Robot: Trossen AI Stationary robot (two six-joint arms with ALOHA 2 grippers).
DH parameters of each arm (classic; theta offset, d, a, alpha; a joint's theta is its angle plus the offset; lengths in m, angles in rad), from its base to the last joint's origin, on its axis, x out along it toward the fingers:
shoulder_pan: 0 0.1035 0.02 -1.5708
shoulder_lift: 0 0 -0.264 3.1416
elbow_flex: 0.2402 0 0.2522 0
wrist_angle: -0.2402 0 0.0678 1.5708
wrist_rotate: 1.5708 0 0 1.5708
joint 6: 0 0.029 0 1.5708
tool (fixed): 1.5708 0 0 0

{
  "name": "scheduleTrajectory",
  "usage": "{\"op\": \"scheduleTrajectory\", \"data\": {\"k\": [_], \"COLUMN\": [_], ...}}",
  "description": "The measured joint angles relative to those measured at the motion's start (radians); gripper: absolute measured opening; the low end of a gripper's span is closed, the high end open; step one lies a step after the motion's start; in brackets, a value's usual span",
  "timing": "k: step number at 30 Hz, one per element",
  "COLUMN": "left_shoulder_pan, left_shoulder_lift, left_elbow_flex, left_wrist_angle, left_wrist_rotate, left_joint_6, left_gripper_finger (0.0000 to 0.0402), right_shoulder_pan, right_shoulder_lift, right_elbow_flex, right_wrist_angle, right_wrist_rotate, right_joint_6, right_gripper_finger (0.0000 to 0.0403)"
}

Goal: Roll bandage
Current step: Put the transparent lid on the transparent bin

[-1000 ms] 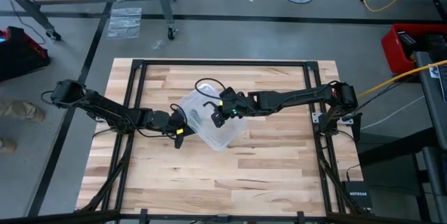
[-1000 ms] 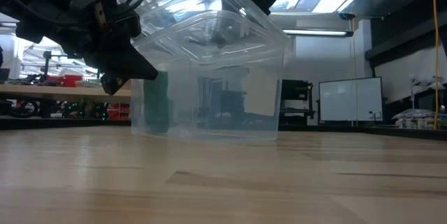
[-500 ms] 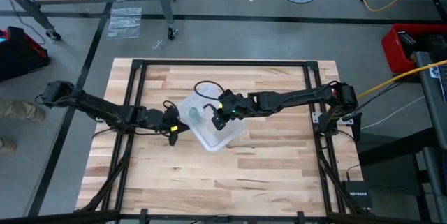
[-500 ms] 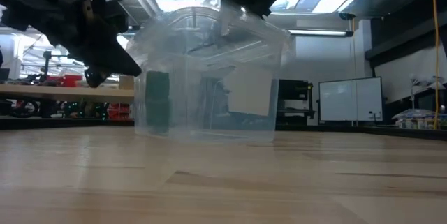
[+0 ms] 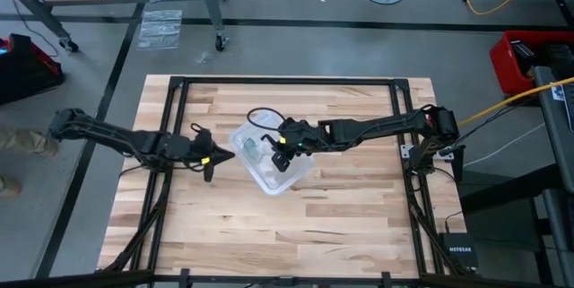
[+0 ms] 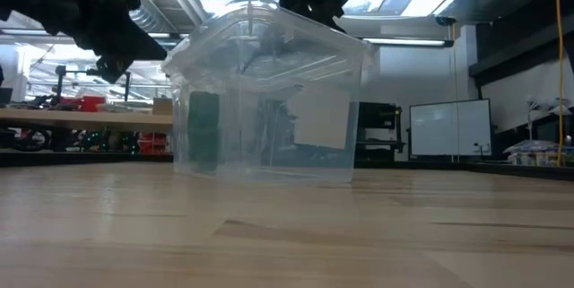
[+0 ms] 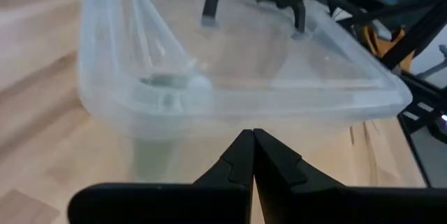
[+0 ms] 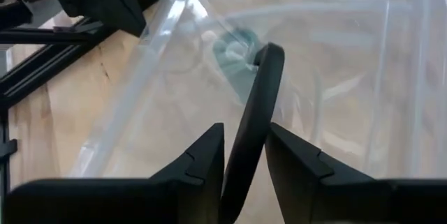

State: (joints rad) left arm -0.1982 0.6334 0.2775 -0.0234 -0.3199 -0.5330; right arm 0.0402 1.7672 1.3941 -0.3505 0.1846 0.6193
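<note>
high: clear plastic box (image 5: 269,167) mid-table; right gripper (image 5: 281,151) over its top; left gripper (image 5: 212,156) just beside it, clear of the wall.
low: green bandage roll (image 6: 203,137) upright inside the box, against one wall; lid (image 6: 269,41) sits on top.
left wrist: fingers (image 7: 237,158) pressed together, holding nothing.
right wrist: fingers (image 8: 206,155) clamped on a dark curved handle (image 8: 257,105) above the box.
progress: bandage looks rolled and boxed; judged nearly done, only lid seating and letting go left.
</note>
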Motion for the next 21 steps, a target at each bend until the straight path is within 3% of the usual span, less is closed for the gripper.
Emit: {"op": "scheduleTrajectory", "data": {"k": [11, 21], "left_shoulder_pan": [0.0, 0.0], "left_shoulder_lift": [-0.149, -0.176], "left_elbow_flex": [0.0, 0.0], "left_wrist_angle": [-0.023, -0.022], "left_wrist_rotate": [-0.033, -0.053], "left_joint_6": [0.099, 0.126], "left_gripper_finger": [0.0001, 0.0001], "right_shoulder_pan": [-0.002, -0.026], "right_shoulder_lift": [-0.001, -0.001], "right_elbow_flex": [0.0, 0.001], "right_wrist_angle": [0.013, 0.012], "right_wrist_rotate": [0.078, 0.103], "right_joint_6": [-0.072, -0.236], "right_gripper_finger": [0.0108, 0.0108]}}
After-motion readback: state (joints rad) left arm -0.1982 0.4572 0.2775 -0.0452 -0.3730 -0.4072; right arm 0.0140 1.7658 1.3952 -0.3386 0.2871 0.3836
